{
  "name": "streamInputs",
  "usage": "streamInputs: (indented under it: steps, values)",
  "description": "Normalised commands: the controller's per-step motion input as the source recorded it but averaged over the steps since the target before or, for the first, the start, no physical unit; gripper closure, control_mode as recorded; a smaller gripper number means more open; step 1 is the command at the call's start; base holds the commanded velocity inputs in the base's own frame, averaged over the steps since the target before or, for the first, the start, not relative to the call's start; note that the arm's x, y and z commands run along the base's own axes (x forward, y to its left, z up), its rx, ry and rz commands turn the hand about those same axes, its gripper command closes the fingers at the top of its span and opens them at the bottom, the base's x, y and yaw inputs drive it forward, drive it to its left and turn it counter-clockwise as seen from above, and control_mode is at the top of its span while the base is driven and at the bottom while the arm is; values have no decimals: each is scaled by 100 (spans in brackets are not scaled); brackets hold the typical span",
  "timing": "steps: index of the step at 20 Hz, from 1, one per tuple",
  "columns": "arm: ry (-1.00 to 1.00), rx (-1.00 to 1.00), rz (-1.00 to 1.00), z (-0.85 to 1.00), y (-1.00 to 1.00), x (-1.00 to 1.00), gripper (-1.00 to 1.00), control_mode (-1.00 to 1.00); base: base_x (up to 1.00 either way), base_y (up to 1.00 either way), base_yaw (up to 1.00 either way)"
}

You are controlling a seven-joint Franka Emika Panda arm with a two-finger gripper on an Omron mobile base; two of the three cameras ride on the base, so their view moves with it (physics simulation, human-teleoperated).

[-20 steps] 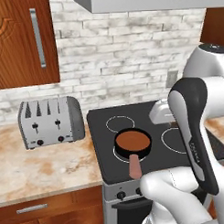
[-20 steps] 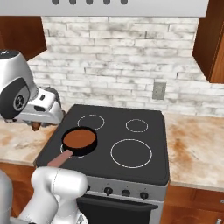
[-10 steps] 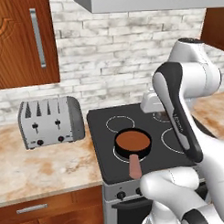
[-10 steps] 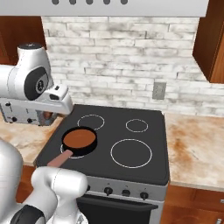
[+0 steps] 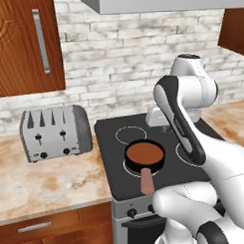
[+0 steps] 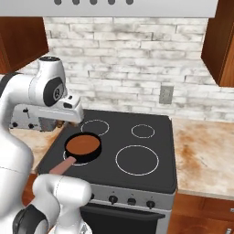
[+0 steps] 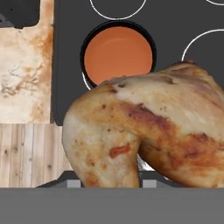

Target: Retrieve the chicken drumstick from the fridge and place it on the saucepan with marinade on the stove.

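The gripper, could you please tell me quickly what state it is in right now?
Gripper: closed on the chicken drumstick, held above the stove near the saucepan with marinade.

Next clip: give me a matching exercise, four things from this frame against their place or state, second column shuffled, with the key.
Things:
1. chicken drumstick
2. saucepan with marinade
3. toaster
4. wall outlet

Places or states:
A. on the brick wall behind the stove
B. on the front left burner, handle toward the stove's front
C. held in the claw, in the air above the stove
D. on the counter left of the stove

Pairs: 1-C, 2-B, 3-D, 4-A
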Motion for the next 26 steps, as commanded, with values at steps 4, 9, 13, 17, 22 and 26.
streamInputs:
  steps: [4, 9, 13, 17, 22, 26]
  values:
    - [0, 0, 0, -51, 4, 23, 100, -100, 0, 0, 0]
    - [-3, -2, 0, -36, 8, 7, 100, -100, 0, 0, 0]
    - [-6, 0, 0, -23, 1, 0, 100, -100, 0, 0, 0]
    - [-1, 0, 0, -30, 0, 1, 100, -100, 0, 0, 0]
    - [0, 0, 0, -34, 0, 26, 100, -100, 0, 0, 0]
    - [0, 0, 0, -30, 0, 33, 100, -100, 0, 0, 0]
